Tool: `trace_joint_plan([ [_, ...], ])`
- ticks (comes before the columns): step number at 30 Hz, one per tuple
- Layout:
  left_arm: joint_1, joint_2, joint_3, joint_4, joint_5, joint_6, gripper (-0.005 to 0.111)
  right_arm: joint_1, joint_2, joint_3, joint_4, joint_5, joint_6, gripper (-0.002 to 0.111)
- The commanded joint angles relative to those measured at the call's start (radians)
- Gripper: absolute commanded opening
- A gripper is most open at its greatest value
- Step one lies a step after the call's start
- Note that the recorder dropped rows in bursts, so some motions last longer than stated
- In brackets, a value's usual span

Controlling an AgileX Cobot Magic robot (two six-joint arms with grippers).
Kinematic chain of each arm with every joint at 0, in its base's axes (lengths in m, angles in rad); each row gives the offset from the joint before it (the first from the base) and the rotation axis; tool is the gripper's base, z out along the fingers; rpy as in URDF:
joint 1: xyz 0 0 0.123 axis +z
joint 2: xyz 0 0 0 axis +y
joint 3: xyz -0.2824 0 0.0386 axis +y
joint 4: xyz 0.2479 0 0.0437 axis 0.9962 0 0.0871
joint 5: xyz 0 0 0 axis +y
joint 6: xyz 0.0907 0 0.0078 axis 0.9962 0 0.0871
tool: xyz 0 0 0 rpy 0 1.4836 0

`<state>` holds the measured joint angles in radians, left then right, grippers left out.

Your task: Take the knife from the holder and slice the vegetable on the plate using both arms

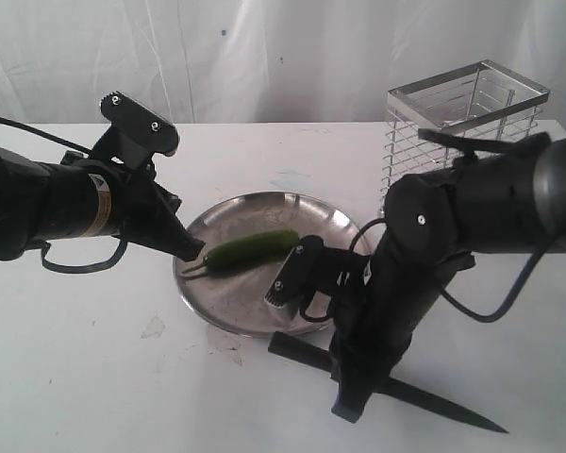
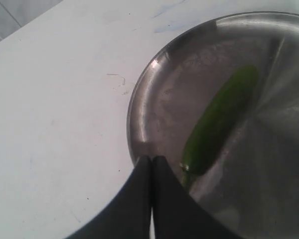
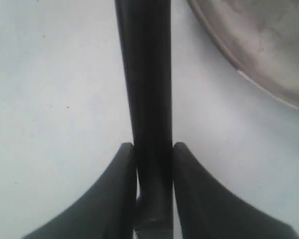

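Observation:
The green chilli vegetable (image 1: 252, 249) (image 2: 219, 122) lies across the steel plate (image 1: 228, 311) (image 2: 154, 99), its stem toward the left rim. My left gripper (image 1: 191, 251) (image 2: 152, 160) is shut with nothing in it, its tips just inside the plate's left rim, right beside the stem end. The black knife (image 1: 434, 401) (image 3: 144, 74) lies flat on the table in front of the plate, handle to the left, point to the right. My right gripper (image 1: 349, 406) (image 3: 152, 149) comes down over it, fingers pressed on both sides of the handle. The wire holder (image 1: 467, 123) stands with nothing in it at the back right.
A white table (image 1: 94, 377) carries everything, with a white curtain behind. A faint smear (image 1: 156, 327) marks the table left of the knife handle. The plate's rim (image 3: 249, 55) lies close to the knife handle in the right wrist view.

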<state>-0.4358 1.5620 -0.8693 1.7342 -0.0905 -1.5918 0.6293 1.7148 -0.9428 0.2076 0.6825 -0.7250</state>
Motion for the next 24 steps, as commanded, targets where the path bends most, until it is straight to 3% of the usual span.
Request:
trace_joint_plan([
  [1, -0.005, -0.003, -0.005, 0.010, 0.003, -0.002, 0.000, -0.002, -0.105, -0.004, 0.000, 0.070, -0.009, 0.000],
  [5, -0.005, -0.003, -0.005, 0.010, 0.003, -0.004, 0.000, -0.002, -0.205, -0.004, 0.004, 0.106, -0.043, 0.000],
  [8, -0.005, -0.003, -0.005, 0.010, 0.003, -0.004, 0.000, -0.002, -0.272, -0.004, 0.002, -0.013, -0.070, 0.000],
  [14, -0.005, -0.003, -0.005, 0.010, 0.003, -0.004, 0.000, -0.002, -0.284, 0.005, 0.051, -0.551, 0.004, 0.000],
  [20, -0.005, 0.003, -0.003, 0.010, 0.032, 0.000, 0.000, -0.002, -0.134, 0.005, 0.194, -1.174, 0.349, 0.000],
  [24, -0.005, 0.030, -0.003, 0.010, 0.111, -0.005, 0.000, -0.002, -0.016, -0.005, 0.194, -1.301, 0.550, 0.000],
])
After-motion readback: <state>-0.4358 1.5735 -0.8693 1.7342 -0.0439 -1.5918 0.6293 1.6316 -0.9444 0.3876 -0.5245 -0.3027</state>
